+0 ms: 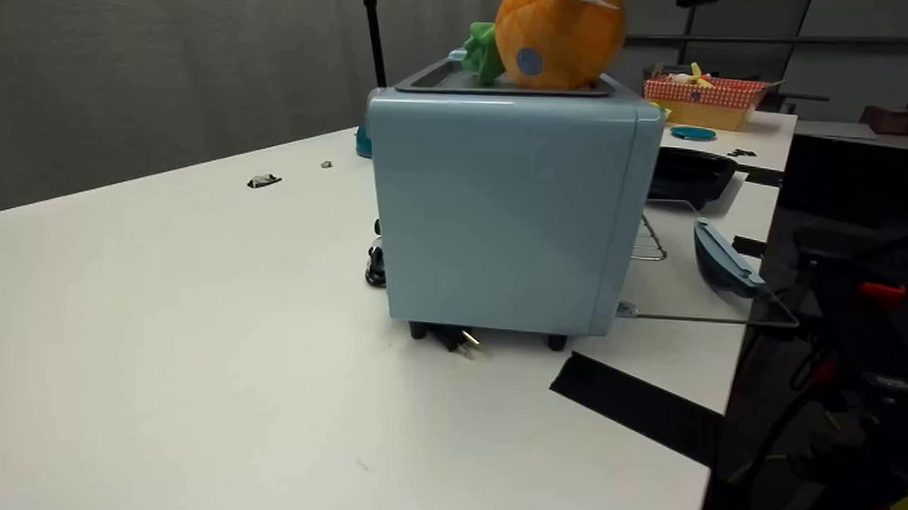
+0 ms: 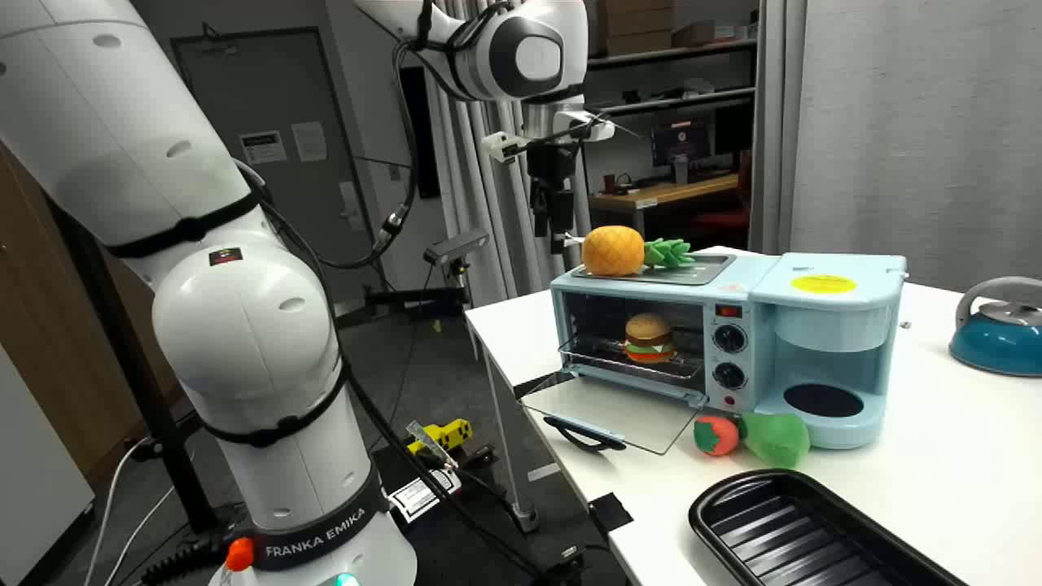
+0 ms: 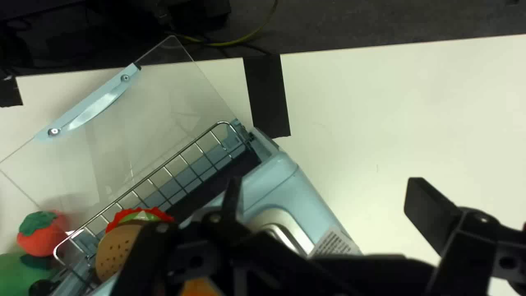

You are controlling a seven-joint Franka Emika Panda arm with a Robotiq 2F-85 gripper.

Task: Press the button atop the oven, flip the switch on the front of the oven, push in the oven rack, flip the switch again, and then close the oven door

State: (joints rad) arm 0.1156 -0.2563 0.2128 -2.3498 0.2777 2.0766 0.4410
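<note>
Grey curtains hang beyond a white table, on which the light blue oven stands to the left of a blue kettle. Above the oven's left end hangs the gripper, its jaws spread wide. In the wrist view, the oven lies below them: one rounded corner shows in the gap, more of the body runs beneath the left finger, and the right finger is over the table. Smooth and plain on its left side, the oven rests on small black feet and carries two black dials on its front. Its glass door, with a light blue handle, is folded down toward the near side, and the wire rack juts out of the opening, bearing a toy burger. On top, a grey tray holds a toy pineapple; farther right, a yellow sticker marks the roof of an open bay.
</note>
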